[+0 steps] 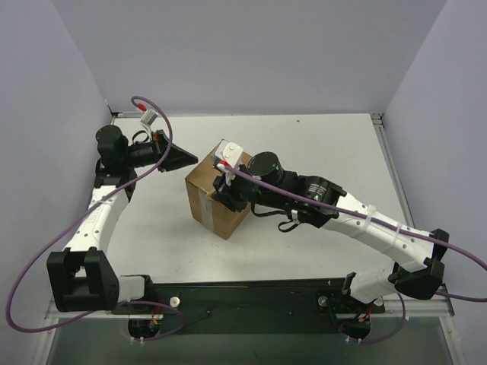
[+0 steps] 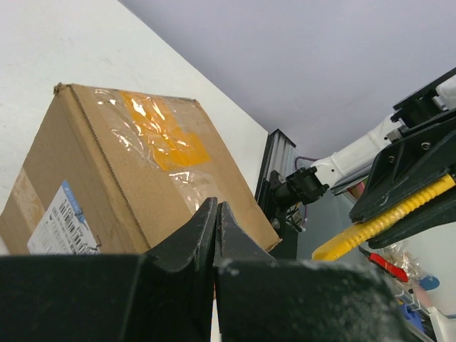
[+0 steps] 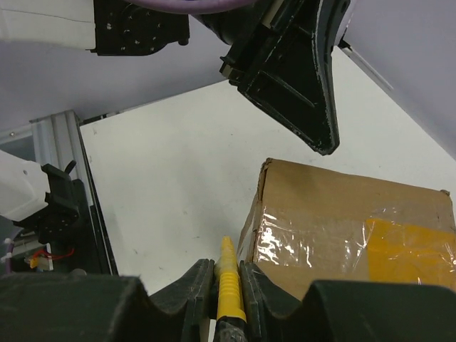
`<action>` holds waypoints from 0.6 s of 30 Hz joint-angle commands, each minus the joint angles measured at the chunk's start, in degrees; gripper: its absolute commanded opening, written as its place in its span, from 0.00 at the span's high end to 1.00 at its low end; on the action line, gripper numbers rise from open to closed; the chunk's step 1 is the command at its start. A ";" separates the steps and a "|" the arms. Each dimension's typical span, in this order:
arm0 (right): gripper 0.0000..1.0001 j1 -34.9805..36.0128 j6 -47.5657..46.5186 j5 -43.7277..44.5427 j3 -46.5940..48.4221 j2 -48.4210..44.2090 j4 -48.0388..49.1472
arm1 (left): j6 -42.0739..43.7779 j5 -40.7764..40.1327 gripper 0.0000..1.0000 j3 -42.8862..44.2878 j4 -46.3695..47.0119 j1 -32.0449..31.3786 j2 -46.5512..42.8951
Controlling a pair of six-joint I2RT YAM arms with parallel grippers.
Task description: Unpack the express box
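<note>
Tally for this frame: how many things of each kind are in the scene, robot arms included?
express box, brown cardboard: 1
yellow utility knife: 1
robot arms: 2, the left arm and the right arm
Total: 4

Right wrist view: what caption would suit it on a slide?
Right gripper holds a yellow utility knife beside the taped express box, with the left gripper close by.
</note>
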 commanded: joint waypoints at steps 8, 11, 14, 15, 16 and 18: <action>1.00 1.84 -1.91 5.98 -2.76 -1.43 11.43 | 19.52 -0.50 1.00 -0.78 -18.88 0.04 2.55; 1.00 1.75 -3.14 5.98 -3.91 -1.17 14.15 | 22.98 -1.47 1.00 -0.87 -23.64 0.04 2.56; 1.00 1.75 -3.32 5.98 -4.53 -0.65 15.30 | 23.24 -2.34 1.00 -1.83 -23.83 0.12 2.29; 1.00 1.75 -3.41 5.98 -4.70 -0.38 15.48 | 23.33 -2.43 1.00 -2.01 -24.17 0.12 2.21; 1.00 1.75 -3.41 5.98 -4.79 -0.29 15.74 | 23.59 -2.43 1.00 -2.19 -24.26 0.12 2.12; 1.00 1.75 -3.58 5.89 -4.88 0.15 16.44 | 23.86 -2.43 1.00 -2.80 -24.53 0.12 2.03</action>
